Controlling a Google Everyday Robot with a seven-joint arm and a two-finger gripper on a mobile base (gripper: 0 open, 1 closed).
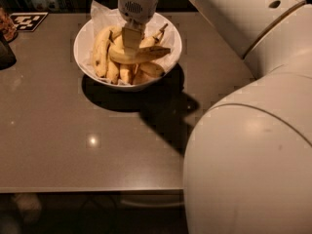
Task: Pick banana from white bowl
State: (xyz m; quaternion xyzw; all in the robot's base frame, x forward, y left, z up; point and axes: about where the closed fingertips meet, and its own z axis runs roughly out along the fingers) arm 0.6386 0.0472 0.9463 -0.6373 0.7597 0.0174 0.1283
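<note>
White bowl (80, 57) stands on the worktop (97, 145), toward 12 o'clock. Banana (141, 56) lies in it, crosswise from 9 to 3 o'clock, atop other bananas (101, 50). Gripper (130, 38) is over the bowl's centre, above the banana. Tag (28, 21) lies at the bowl's 10 o'clock, well apart.
</note>
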